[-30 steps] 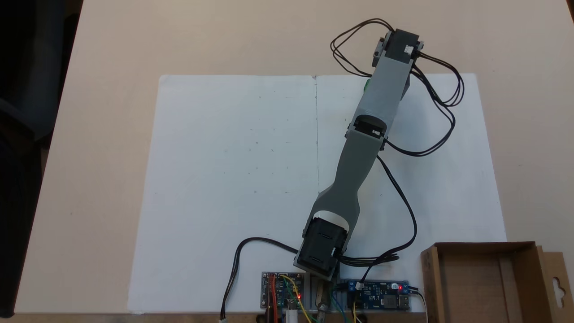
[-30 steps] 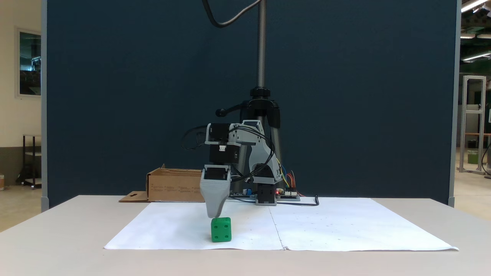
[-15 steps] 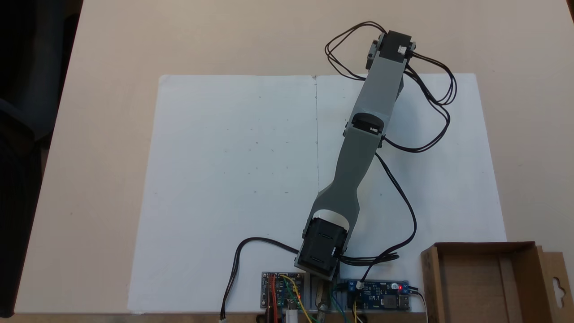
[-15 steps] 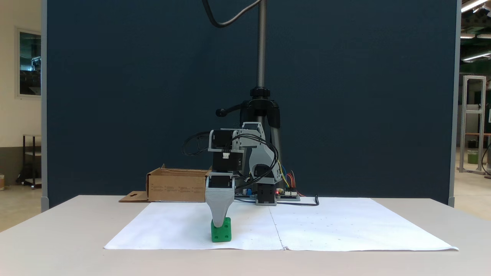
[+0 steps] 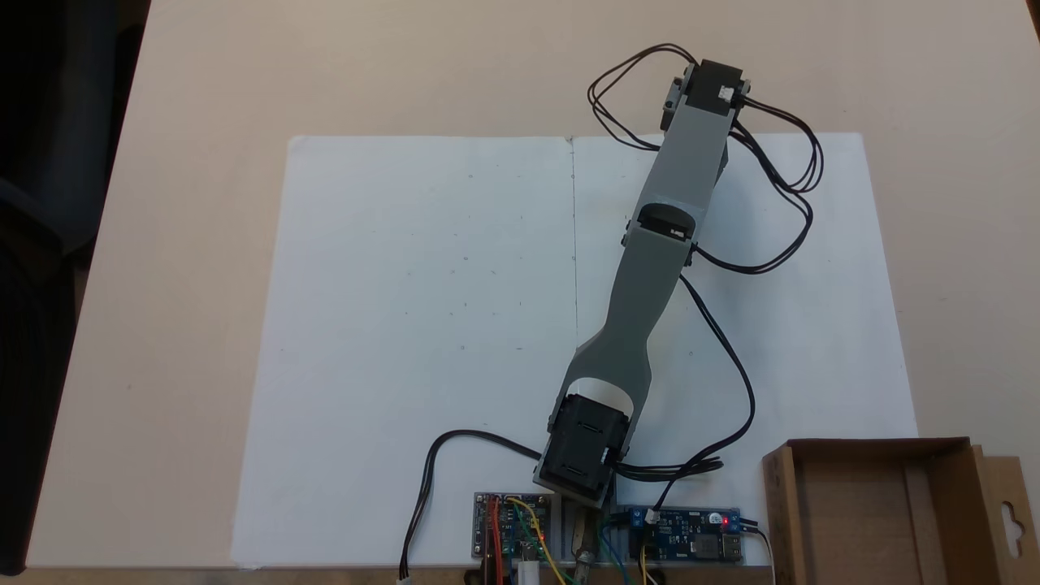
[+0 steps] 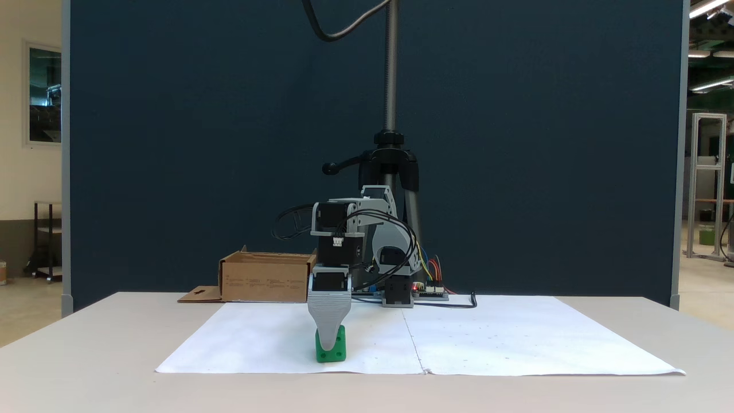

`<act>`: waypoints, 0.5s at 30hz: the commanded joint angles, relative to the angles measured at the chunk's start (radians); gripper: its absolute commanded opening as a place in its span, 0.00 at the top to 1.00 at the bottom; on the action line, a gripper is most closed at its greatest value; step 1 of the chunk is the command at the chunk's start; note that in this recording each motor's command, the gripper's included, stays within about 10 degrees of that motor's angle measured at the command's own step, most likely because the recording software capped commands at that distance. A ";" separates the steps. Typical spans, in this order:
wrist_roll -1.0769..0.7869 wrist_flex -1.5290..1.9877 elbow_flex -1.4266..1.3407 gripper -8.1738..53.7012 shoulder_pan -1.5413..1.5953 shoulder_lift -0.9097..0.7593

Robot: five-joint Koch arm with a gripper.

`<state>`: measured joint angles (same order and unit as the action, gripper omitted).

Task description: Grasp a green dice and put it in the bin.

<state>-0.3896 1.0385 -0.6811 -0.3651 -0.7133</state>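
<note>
The green dice sits on the white paper near the front of the table in a fixed view. My gripper points down at a slant onto it. Its grey front jaw covers most of the dice's near face and reaches almost to the paper. The other jaw lies behind the dice, so the gap does not show. From above, the arm's wrist hides both the dice and the jaws. The bin is a shallow brown cardboard box beside the arm's base, also seen at the back left as the bin.
A white paper sheet covers the middle of the beige table. Two circuit boards and wires lie by the arm's base. Black cables loop off the arm. A tripod pole rises behind the base.
The gripper has dropped from just above the dice down around it, and its front jaw now covers the dice's face. The dice has not moved.
</note>
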 commanded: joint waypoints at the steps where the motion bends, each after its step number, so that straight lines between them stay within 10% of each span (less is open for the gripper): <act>1: -0.086 -0.020 0.037 0.18 -0.017 -0.018; 15: -0.086 -0.078 0.037 0.18 -0.015 0.005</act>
<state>-0.3912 1.0063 -0.6796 -0.3651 -0.6796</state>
